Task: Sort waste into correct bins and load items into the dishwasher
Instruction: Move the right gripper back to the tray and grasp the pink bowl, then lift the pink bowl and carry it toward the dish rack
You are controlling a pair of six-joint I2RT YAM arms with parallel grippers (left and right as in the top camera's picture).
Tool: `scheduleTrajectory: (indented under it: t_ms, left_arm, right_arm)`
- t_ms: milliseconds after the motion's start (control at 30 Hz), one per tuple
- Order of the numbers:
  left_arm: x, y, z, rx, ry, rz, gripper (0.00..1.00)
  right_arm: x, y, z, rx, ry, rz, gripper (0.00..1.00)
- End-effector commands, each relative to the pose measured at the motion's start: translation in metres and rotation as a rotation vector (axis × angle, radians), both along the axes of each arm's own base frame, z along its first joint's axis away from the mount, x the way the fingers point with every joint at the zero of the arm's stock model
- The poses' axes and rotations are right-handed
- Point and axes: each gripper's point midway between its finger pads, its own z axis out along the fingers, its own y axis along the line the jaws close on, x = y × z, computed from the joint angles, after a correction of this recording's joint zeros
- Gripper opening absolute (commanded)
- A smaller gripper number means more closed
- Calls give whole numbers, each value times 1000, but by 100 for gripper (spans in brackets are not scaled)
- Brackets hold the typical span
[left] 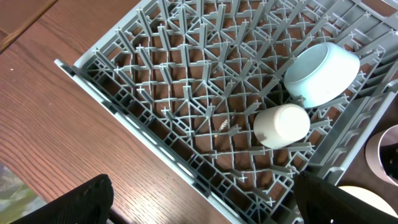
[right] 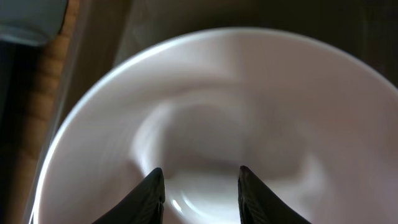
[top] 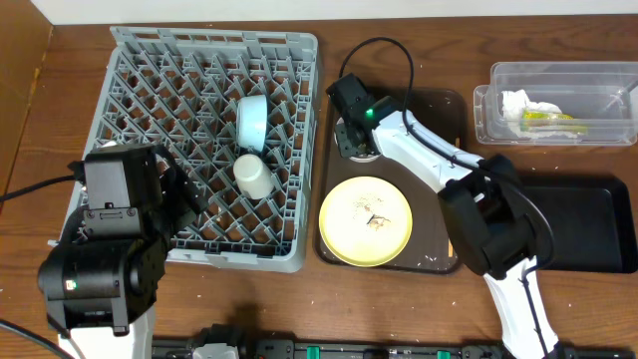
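Observation:
The grey dish rack (top: 140, 60) holds the light blue bowl (top: 252, 120) and the cream cup (top: 253, 177), both on their sides; they also show in the left wrist view, bowl (left: 323, 73) and cup (left: 281, 124). My left gripper (left: 205, 205) is open and empty over the rack's front-left edge (left: 137, 130). My right gripper (right: 199, 186) is open, its fingertips right above the middle of the pink saucer (right: 249, 93), which fills its view. The yellow plate (top: 366, 219) carries whitish crumbs (top: 376, 221). The clear tub (top: 498, 110) holds the white napkin (top: 518, 102) and the wrapper (top: 543, 120).
The dark brown serving tray (top: 439, 110) lies under the plate and saucer. The shallow black tray (top: 588, 224) sits at the right. The ends of the chopsticks show at the serving tray's right edge.

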Motion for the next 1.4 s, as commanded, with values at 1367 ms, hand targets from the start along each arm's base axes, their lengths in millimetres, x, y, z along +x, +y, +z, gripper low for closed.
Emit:
scheduleTrajectory:
  t_ms: [1367]
  left_arm:
    - [-1, 2, 0, 1, 0, 9, 94]
  right_arm:
    - [-47, 35, 9, -96, 11, 194, 9]
